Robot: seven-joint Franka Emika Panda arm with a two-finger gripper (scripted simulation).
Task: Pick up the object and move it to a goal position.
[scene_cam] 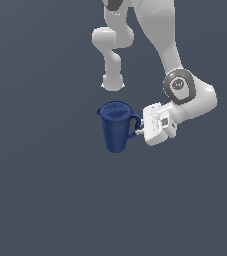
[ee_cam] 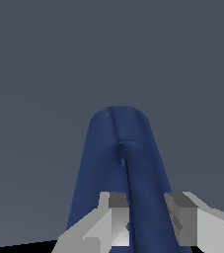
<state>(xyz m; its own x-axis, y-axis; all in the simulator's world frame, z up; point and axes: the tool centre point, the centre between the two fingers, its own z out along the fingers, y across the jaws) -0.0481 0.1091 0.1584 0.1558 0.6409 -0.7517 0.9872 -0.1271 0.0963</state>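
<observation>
Pitcher (scene_cam: 116, 127): centre of the exterior frame, upright, handle toward frame right. End effector (scene_cam: 138, 131): immediately right of pitcher, fingers either side of the handle. Arm: extends to upper right.

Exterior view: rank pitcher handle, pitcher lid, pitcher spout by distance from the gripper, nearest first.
1. handle: on the pitcher's side toward the exterior view's right, at the gripper fingertips.
2. lid: on top of the pitcher, farther toward the exterior view's left.
3. spout: on the rim's far side, opposite the handle.

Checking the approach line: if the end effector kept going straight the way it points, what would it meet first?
The end effector already straddles the pitcher's handle; next probably the pitcher wall.
</observation>
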